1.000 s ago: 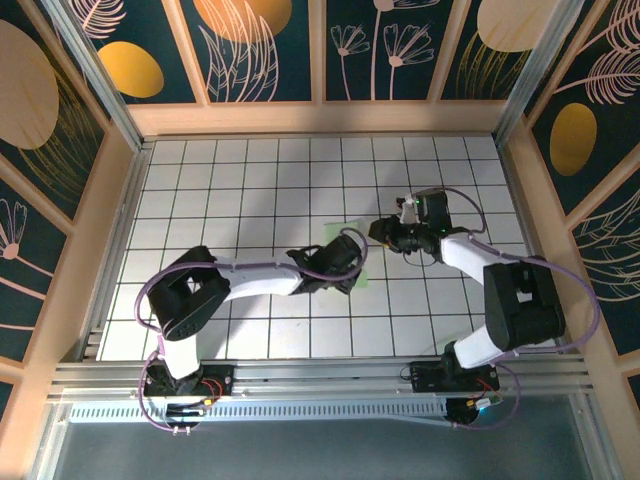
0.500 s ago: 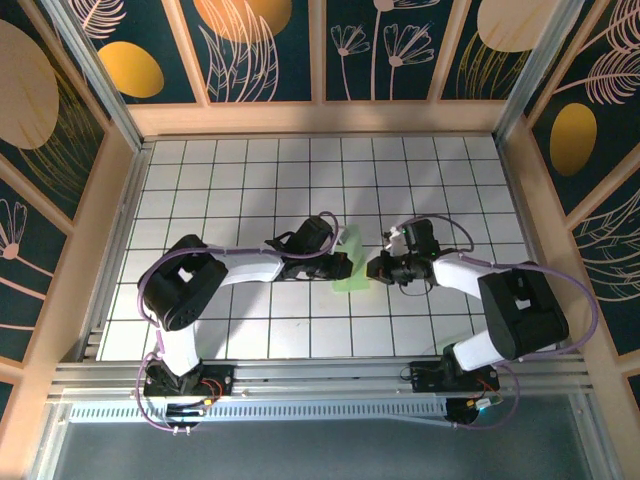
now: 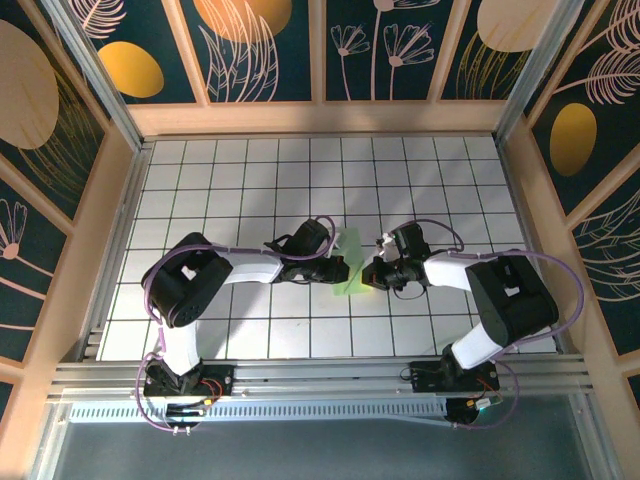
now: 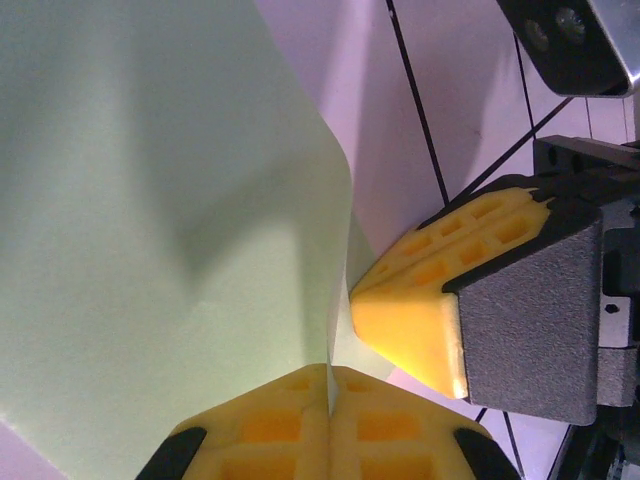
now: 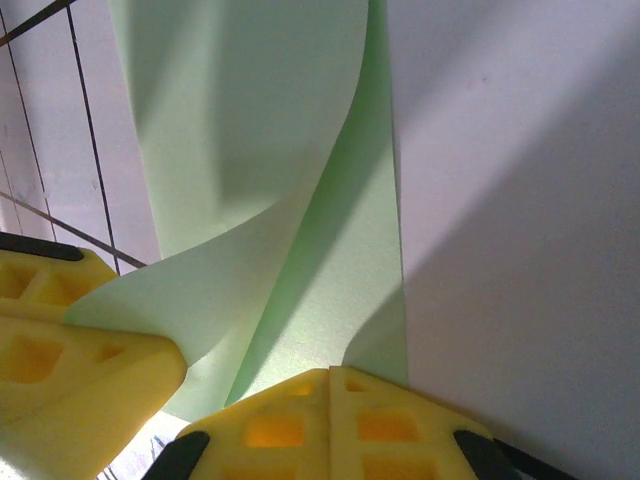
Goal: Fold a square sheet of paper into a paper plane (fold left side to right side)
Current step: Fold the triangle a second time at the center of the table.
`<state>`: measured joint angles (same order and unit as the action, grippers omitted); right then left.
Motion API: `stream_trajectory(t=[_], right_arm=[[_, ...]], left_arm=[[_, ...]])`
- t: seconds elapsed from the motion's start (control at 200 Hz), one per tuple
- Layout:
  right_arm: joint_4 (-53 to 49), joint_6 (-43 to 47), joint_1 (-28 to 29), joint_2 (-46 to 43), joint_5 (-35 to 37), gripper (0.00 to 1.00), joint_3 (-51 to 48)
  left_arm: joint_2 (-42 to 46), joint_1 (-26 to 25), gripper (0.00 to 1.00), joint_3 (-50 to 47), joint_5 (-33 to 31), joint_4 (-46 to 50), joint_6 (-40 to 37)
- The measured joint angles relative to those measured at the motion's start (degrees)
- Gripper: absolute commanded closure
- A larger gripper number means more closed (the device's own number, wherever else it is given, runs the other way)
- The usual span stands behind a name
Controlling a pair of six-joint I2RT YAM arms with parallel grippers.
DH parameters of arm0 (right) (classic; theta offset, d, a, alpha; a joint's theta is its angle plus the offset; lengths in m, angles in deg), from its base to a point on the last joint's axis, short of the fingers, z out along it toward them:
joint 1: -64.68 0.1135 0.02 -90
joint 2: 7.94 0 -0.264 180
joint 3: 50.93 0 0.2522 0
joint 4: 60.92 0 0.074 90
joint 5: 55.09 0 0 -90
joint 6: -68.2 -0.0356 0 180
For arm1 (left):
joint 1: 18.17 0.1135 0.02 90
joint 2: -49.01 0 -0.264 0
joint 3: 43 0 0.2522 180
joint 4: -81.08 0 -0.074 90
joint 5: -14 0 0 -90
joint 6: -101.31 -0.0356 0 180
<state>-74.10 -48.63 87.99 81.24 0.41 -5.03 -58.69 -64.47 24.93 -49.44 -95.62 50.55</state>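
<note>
Position: the square sheet of paper point(image 3: 352, 262) lies near the middle of the counter point(image 3: 250, 180), between my two grippers. It is partly doubled over and bowed rather than flat.

My left gripper point(image 4: 328, 385) is pressed together on the lifted flap's edge, holding that side.

My right gripper point(image 5: 330, 385) is likewise closed at the facing edge, apparently nipping the lower layer to anchor it.

Finding: edges not yet matched, and no crease set.
</note>
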Motion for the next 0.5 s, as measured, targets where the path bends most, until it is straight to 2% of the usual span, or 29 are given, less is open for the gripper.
stream_trajectory(t=[0.5], right_arm=[[0.0, 1.05, 0.0, 0.5, -0.09, 1.0, 0.31]], left_arm=[[0.0, 1.97, 1.0, -0.28, -0.81, 1.6, -3.32]])
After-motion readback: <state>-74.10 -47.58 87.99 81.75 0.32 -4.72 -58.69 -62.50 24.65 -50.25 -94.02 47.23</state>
